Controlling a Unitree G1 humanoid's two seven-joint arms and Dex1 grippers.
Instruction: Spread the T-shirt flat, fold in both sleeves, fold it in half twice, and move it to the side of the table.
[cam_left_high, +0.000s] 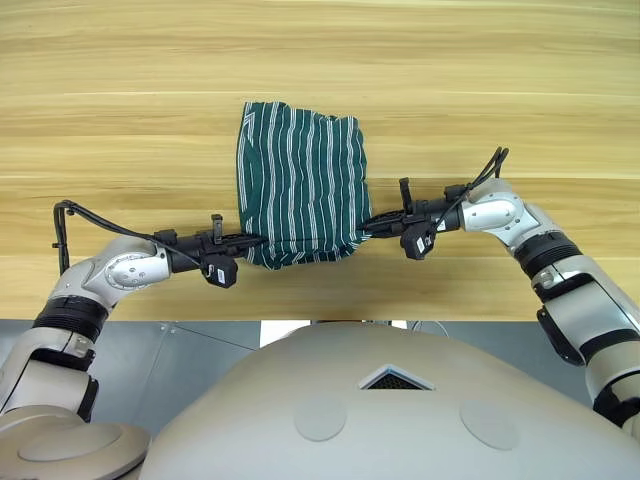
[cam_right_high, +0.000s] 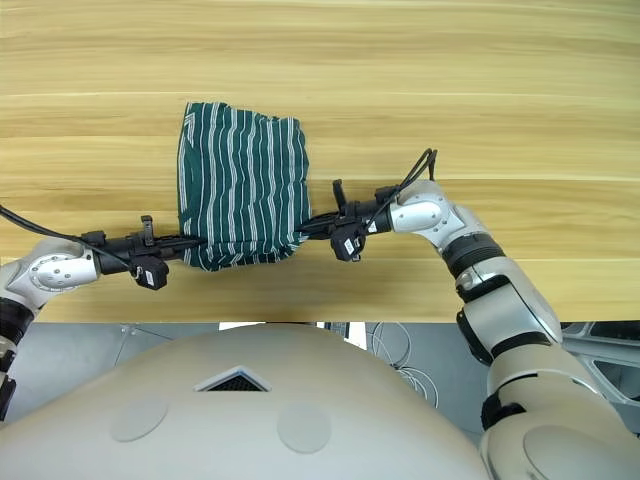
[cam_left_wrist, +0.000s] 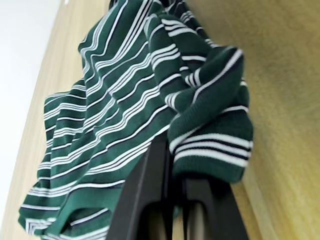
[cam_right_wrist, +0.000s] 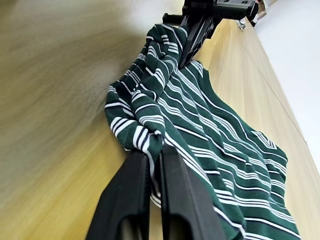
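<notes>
The T-shirt (cam_left_high: 300, 185), dark green with white stripes, lies a little left of centre in the left eye view, on the wooden table (cam_left_high: 520, 80). It is gathered into a compact, roughly rectangular shape with no sleeve sticking out at either side.

The left claw (cam_left_high: 252, 240) sits at the shirt's lower left corner and the right claw (cam_left_high: 366, 226) at its lower right corner. Both are clamped onto the cloth. Each wrist view shows the two black fingers pressed together with a bunched hem pinched between them, and the pinched edge is raised off the wood.

Going by the shape, spreading and tucking in the sleeves look finished, and the step in hand seems to be one of the two half folds, with the lower edge held to pull the shirt toward the robot and straighten it. Whether this is the first or the second fold cannot be told (the layers are too rumpled to count). The shirt sits mid-table, so the move to the side has not been made.

As for containers, the table is what bears things here, and the shirt rests straight on its boards.
</notes>
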